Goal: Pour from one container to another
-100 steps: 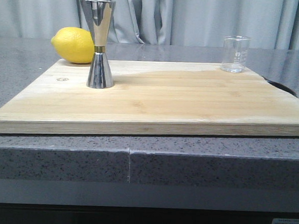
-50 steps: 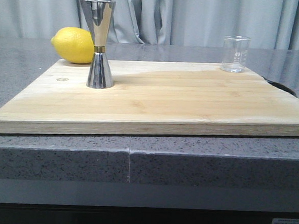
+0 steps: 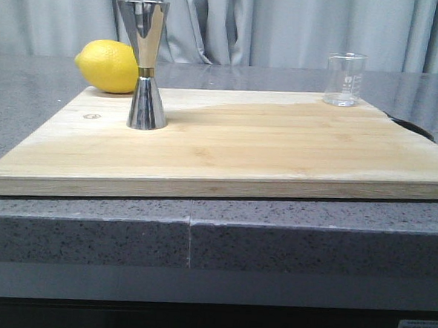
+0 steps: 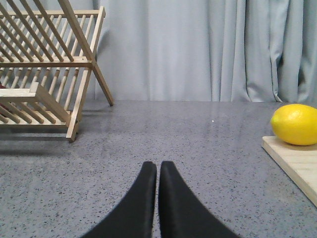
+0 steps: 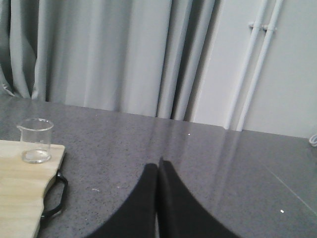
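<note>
Nothing moved | beaker (image 3: 345, 79) empty, jigger (image 3: 144, 64) upright | both fingers (image 4: 157, 171) (image 5: 158, 168) closed, empty

The board (image 3: 227, 146) is bare between the jigger (image 3: 144, 63), near its back-left corner, and the beaker (image 3: 344, 79) at its back-right corner. A lemon (image 3: 110, 66) sits beside the back-left corner. A rack (image 4: 44, 69) stands well left.
</note>
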Available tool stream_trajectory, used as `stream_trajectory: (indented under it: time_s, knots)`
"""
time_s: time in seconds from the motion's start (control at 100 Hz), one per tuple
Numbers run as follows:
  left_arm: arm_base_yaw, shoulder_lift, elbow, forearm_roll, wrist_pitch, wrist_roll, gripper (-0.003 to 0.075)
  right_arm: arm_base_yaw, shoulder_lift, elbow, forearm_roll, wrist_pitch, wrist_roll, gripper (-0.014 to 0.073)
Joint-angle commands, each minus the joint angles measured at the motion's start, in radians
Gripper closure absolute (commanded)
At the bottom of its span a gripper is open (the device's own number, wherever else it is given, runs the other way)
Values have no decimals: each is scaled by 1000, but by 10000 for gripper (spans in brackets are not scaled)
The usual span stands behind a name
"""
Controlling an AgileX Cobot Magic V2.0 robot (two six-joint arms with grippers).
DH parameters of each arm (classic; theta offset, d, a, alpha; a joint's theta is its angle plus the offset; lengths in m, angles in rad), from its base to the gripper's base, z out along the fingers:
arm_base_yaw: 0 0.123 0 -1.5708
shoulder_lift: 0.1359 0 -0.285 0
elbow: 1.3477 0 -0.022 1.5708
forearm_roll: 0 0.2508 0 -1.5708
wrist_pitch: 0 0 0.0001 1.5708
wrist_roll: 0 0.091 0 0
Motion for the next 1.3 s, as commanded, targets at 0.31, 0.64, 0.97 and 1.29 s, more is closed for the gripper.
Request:
stream_trajectory:
  time_s: [0.31,0.64,0.97,1.29]
  knots:
    - [-7,-22,28,-1,-72,-12,739,-5,-147,161,379,-126,-269,664]
    - [-7,-22,28,-1,-72,-12,739,-5,-147,267,383,-260,-223,664]
    - [-7,-22,28,-1,-72,-12,739,-5,-147,265,385,-219,-221,664]
    - [-7,-22,28,-1,-72,-12,739,-5,-147,265,385,-216,-221,664]
